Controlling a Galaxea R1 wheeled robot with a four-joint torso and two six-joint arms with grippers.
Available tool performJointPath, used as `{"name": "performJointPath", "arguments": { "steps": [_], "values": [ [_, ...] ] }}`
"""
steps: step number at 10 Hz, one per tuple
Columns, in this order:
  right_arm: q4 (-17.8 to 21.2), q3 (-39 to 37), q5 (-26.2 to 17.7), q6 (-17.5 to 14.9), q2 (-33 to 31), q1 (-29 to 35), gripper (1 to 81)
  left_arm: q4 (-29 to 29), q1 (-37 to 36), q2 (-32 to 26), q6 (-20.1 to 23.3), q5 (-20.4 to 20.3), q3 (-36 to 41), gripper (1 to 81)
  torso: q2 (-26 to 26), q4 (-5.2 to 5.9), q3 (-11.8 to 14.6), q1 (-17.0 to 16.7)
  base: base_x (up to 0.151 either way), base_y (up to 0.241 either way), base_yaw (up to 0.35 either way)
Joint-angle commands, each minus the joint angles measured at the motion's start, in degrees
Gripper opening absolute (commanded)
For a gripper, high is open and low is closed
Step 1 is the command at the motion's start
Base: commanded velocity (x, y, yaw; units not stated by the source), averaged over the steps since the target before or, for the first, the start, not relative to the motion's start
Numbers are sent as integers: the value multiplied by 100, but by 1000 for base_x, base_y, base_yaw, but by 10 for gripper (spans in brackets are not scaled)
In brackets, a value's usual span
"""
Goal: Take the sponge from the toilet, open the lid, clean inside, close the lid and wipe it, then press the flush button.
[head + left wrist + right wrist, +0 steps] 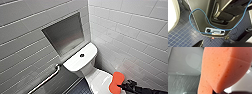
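The right gripper (123, 86) is clamped on the orange sponge (116, 80), which is held up in the air near the toilet (75, 63). I think it should press flat and rub slowly all over.

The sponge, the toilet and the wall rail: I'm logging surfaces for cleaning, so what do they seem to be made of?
The sponge: likely soft foam, matte orange, dotted with small pores. The toilet: probably glazed ceramic, glossy white with soft reflections. The wall rail: seemingly metal, silvery with a sheen; which metal is unclear.
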Motion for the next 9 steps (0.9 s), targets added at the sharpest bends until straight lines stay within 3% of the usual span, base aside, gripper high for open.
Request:
{"name": "performJointPath", "arguments": {
  "steps": [1,2,3,4,5,6,7,8,9],
  "values": [
    [158,-46,-407,48,-67,466,10,80,164,-52,30,333,-30,811,-553,0,15,358,0,0,0],
    [175,-132,-398,65,-67,431,10,81,164,-43,30,333,-30,811,-1301,0,-90,841,0,0,0],
    [184,-231,-407,154,-40,378,10,81,164,-43,30,333,-30,811,-335,0,-131,223,0,0,0],
    [184,-248,-372,163,-40,343,10,81,164,-43,30,333,-30,811,-512,546,21,332,0,0,0],
    [184,-257,-363,163,-14,335,10,81,164,-43,30,333,-30,811,-601,564,-8,382,0,0,0],
    [184,-283,-354,163,21,352,10,81,164,-35,30,324,-30,811,-654,657,-164,415,0,0,0],
    [184,-405,-345,171,134,378,10,81,164,-35,30,333,-30,811,-700,820,-149,439,0,0,0],
    [227,-511,-337,171,223,396,10,81,164,-35,30,333,-30,811,-710,613,-147,446,0,0,0],
    [358,-616,-242,171,293,448,10,81,164,-35,30,333,-30,811,-715,647,-314,446,0,0,0]
  ]
}}
